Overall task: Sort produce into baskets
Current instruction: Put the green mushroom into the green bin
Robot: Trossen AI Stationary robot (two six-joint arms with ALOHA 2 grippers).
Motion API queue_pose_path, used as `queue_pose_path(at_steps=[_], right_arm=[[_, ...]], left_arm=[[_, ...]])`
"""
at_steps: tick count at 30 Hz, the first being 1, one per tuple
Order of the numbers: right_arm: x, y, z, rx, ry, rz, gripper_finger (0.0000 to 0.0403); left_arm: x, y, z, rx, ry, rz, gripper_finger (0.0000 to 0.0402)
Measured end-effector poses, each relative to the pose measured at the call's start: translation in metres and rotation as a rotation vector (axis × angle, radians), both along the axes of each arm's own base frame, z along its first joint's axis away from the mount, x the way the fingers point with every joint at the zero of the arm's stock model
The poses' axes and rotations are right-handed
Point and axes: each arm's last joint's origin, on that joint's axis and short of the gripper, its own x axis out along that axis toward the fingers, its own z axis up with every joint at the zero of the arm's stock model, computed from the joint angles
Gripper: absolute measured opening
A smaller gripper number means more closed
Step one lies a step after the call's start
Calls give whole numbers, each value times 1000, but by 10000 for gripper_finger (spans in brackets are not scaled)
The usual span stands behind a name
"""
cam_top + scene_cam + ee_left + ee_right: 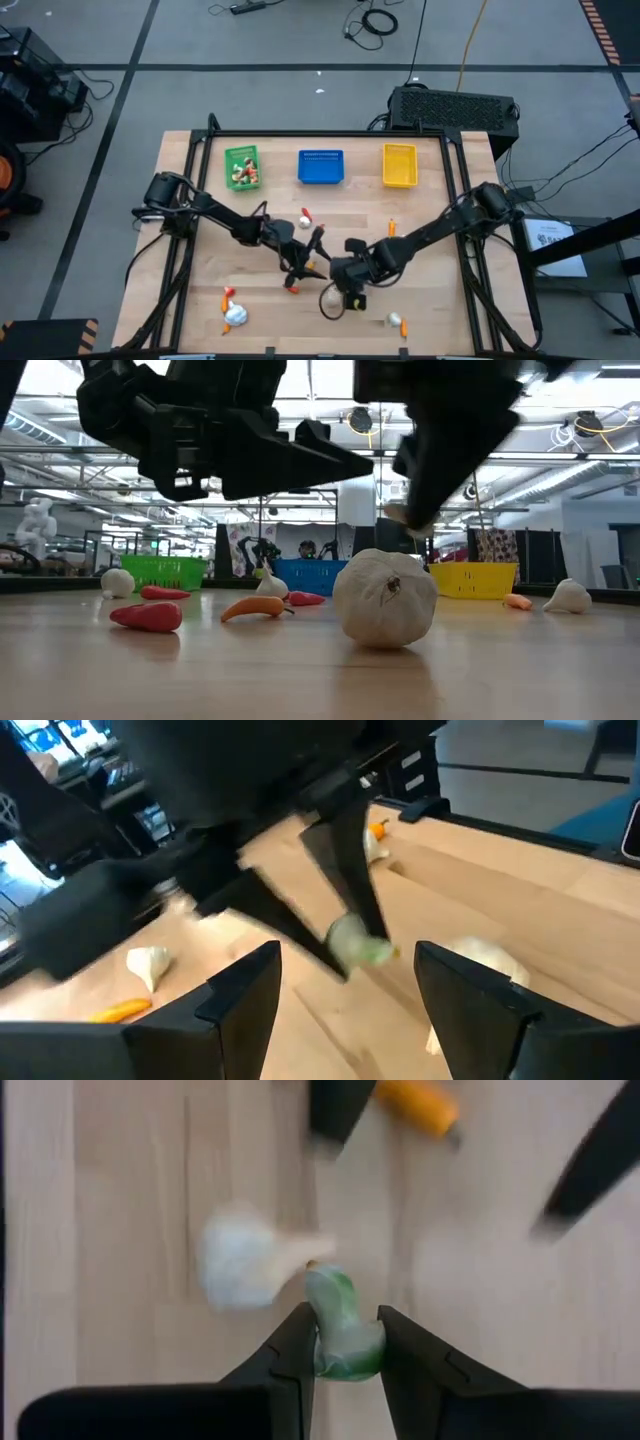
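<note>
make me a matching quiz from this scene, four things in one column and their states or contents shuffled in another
1. green plastic basket
2. yellow plastic basket
3. right gripper
4. left gripper

A. open, holding nothing
B. shut on a small pale green toy vegetable
C. holds several toy pieces
D. no produce visible inside

Pairs: 1-C, 2-D, 3-B, 4-A

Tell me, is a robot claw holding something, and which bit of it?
Yes. The right gripper pinches a small green-and-white veggie piece by its fat lower end; its thin tip pokes out. The left gripper is open, holding nothing.
</note>
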Motion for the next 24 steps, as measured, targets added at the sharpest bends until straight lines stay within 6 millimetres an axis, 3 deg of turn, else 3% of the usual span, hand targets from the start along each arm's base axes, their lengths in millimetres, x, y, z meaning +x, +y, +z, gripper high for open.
queue_pose_path(at_steps=[6,14,24], right_arm=[[9,-16,20,13,-122,3,80],[8,-23,26,37,-126,-35,80],[10,-23,27,51,-141,-60,80]], left_arm=[[0,-2,0,-1,3,-26,238],[0,-2,1,26,-29,-27,235],[0,-2,6,65,-71,-18,179]])
